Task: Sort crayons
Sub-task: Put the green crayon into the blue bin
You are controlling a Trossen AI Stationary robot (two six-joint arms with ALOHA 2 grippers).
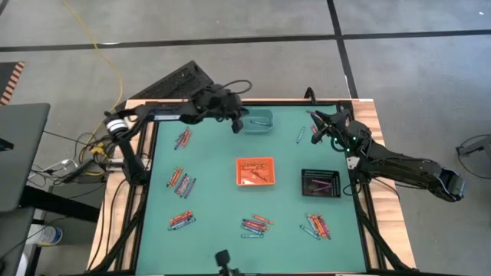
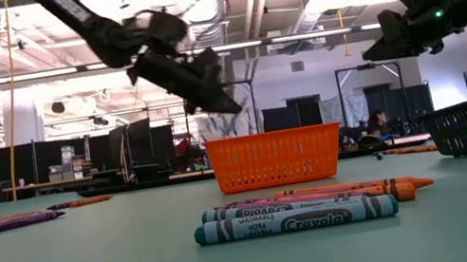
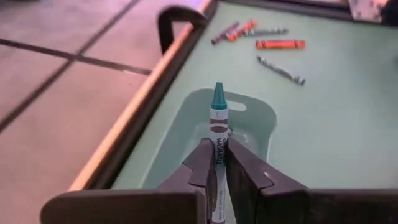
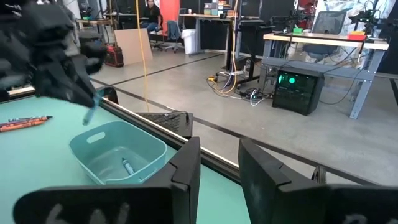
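My left gripper (image 3: 217, 148) is shut on a teal crayon (image 3: 217, 106), whose tip sticks out past the fingers. It hangs over the near-left end of the teal tray (image 1: 261, 121), above its rim. One crayon (image 4: 127, 167) lies inside that tray. My right gripper (image 1: 318, 132) is open and holds nothing; it hovers at the table's back right, beside a loose crayon (image 1: 300, 135). Small piles of crayons lie on the green mat at left (image 1: 181, 182), front left (image 1: 182, 220), front middle (image 1: 255, 225) and front right (image 1: 315, 225).
An orange tray (image 1: 255, 171) with crayons in it sits mid-table, and a black tray (image 1: 321, 183) stands to its right. A wooden border (image 1: 374, 115) frames the mat. Cables and a grey desk are off the table's left side.
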